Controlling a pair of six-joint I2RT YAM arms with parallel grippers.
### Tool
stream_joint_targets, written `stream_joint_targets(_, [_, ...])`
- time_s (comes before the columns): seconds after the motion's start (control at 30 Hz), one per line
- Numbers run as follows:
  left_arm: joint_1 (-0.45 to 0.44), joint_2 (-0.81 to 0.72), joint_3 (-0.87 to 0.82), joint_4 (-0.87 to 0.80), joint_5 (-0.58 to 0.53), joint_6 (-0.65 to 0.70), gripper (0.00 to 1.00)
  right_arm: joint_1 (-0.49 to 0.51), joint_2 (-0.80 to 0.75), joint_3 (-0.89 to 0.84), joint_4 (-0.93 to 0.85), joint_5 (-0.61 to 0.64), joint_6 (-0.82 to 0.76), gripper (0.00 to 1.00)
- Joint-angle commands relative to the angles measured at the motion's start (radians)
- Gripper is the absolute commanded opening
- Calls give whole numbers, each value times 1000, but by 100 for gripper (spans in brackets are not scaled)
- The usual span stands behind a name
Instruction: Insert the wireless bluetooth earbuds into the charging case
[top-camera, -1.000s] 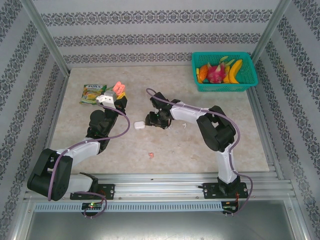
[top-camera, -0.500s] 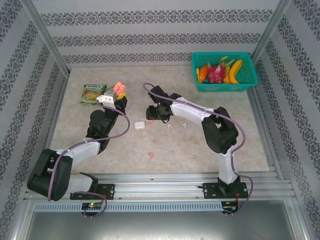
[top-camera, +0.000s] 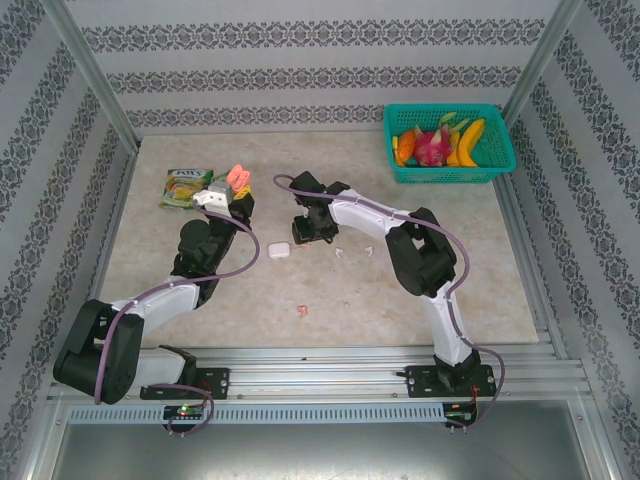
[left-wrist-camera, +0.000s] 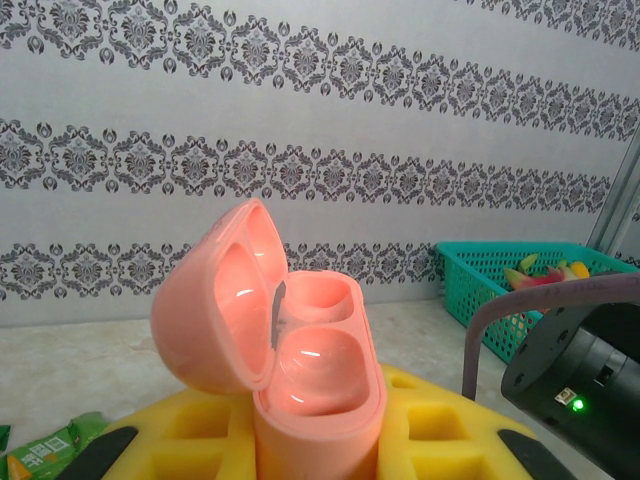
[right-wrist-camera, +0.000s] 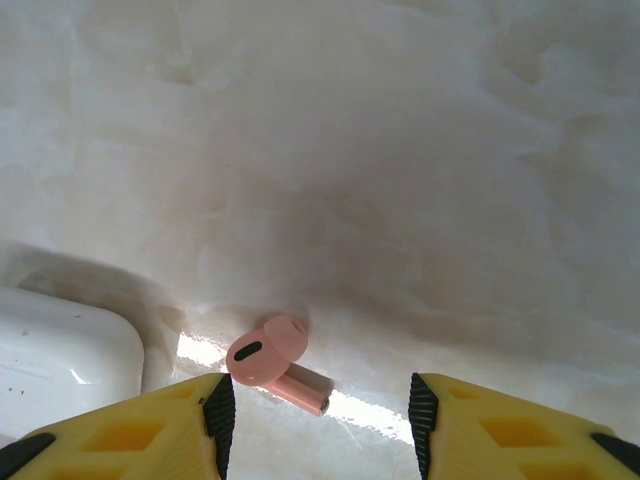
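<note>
My left gripper (top-camera: 232, 192) is shut on an open salmon-pink charging case (left-wrist-camera: 310, 385), held upright with its lid hinged to the left; both wells look empty. In the top view this case (top-camera: 238, 178) sits at the back left. My right gripper (right-wrist-camera: 318, 420) hangs open just above the table, and a salmon-pink earbud (right-wrist-camera: 272, 360) lies between its fingers, nearer the left one. From above, the right gripper (top-camera: 306, 226) is beside a closed white case (top-camera: 279, 250). Two white earbuds (top-camera: 342, 252) (top-camera: 368, 250) lie to its right. A second pink earbud (top-camera: 301, 311) lies nearer the front.
A teal basket (top-camera: 497, 170) of toy fruit stands at the back right. A green snack packet (top-camera: 184, 188) lies at the back left, next to the left gripper. The white case's corner (right-wrist-camera: 60, 350) fills the lower left of the right wrist view.
The right gripper has moved slightly away from me and turned, staying beside the white case. The left arm and pink case have stayed put.
</note>
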Motion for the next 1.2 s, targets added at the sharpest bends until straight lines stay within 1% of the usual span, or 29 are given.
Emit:
stream_joint_targets(0.0, [15, -21, 22, 9, 3, -7, 0, 7, 32, 41, -21, -16, -83, 51])
stream_joint_targets(0.2, [15, -17, 22, 9, 3, -7, 0, 13, 70, 76, -28, -56, -149, 52])
stream_joint_targets(0.53, [14, -12, 26, 9, 1, -7, 0, 13, 116, 110, -62, -36, -212, 51])
stream_joint_targets(0.77, [15, -11, 26, 13, 2, -10, 0, 25, 119, 114, -66, -18, -203, 46])
stream_joint_targets(0.9, [15, -10, 26, 13, 2, -11, 0, 48, 119, 116, -76, 26, -192, 43])
stream_joint_targets(1.17, [15, -12, 23, 16, 3, -18, 0, 65, 110, 114, -102, 121, -117, 33])
